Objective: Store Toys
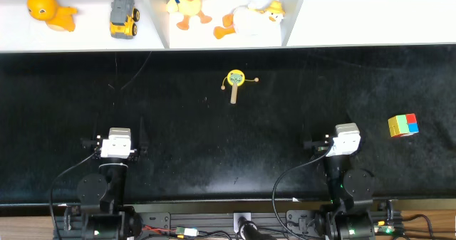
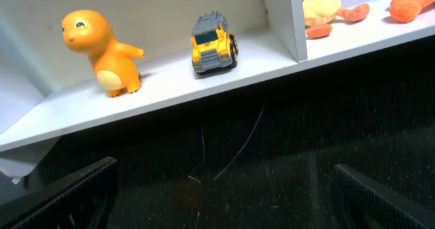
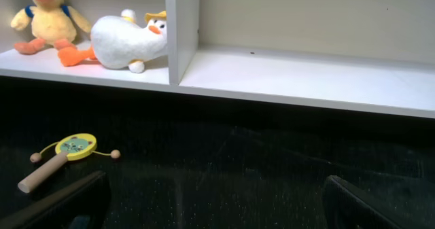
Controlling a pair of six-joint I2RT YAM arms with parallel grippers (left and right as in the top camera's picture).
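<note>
A small rattle drum (image 1: pixel 234 82) with a wooden handle and yellow-green head lies on the black table, seen too in the right wrist view (image 3: pixel 64 157). A coloured cube (image 1: pixel 402 124) rests at the table's right side. The white shelf (image 1: pixel 228 40) at the back holds an orange figure (image 1: pixel 48 11) (image 2: pixel 102 51), a yellow toy truck (image 1: pixel 123 16) (image 2: pixel 213 43), a yellow plush duck (image 1: pixel 188 5) (image 3: pixel 45 20) and a white plush duck (image 1: pixel 249 19) (image 3: pixel 129 41). My left gripper (image 2: pixel 224 188) and right gripper (image 3: pixel 214 198) are both open, raised above the table near the arm bases, holding nothing.
The shelf's right compartment (image 3: pixel 312 76) has bare white floor. White dividers (image 3: pixel 182 32) separate the compartments. Cables (image 1: pixel 299 176) run near the arm bases along the table's front edge.
</note>
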